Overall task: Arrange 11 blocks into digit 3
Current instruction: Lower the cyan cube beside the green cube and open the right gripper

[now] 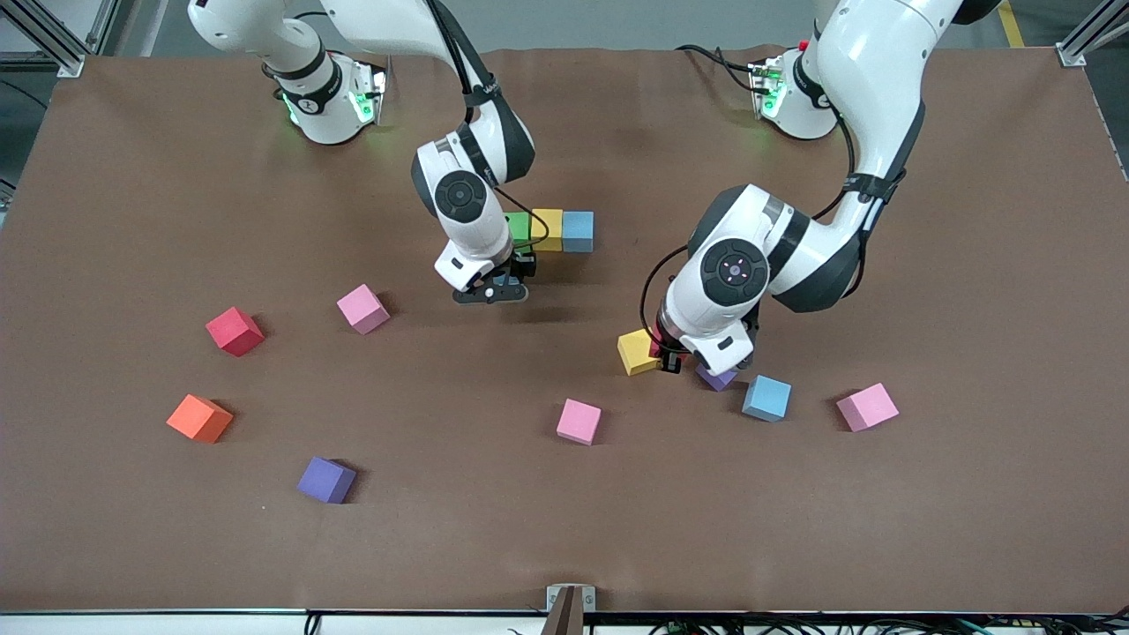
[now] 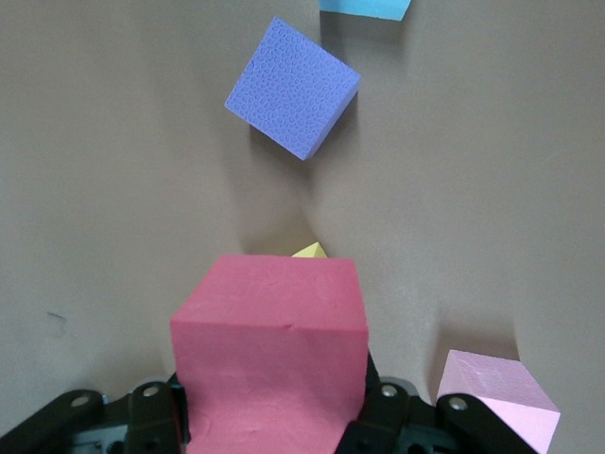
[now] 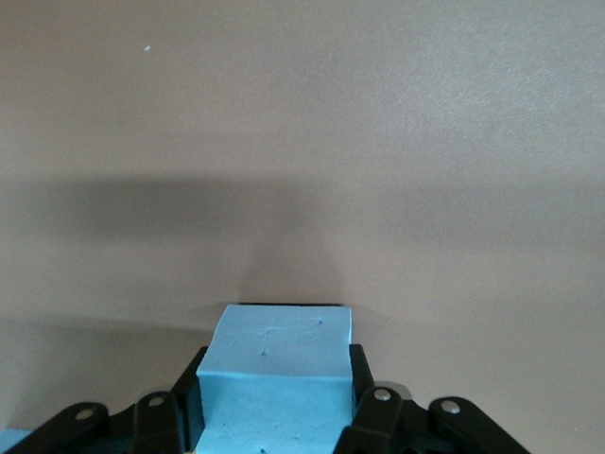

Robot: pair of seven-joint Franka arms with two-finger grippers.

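Note:
A green (image 1: 519, 227), a yellow (image 1: 547, 228) and a light blue block (image 1: 578, 231) touch in a short row at mid-table. My right gripper (image 1: 496, 287) hangs just off the green end of that row, shut on a light blue block (image 3: 274, 378). My left gripper (image 1: 672, 360) is shut on a red block (image 2: 269, 345), high above a loose yellow block (image 1: 635, 351) and a purple block (image 2: 293, 87). Loose blocks lie about: red (image 1: 235, 331), pink (image 1: 362, 309), pink (image 1: 579, 421), light blue (image 1: 766, 398), pink (image 1: 867, 407), purple (image 1: 326, 480).
An orange cube (image 1: 199, 418) lies toward the right arm's end of the table, nearer the front camera than the loose red block. The brown mat (image 1: 564, 547) covers the whole table.

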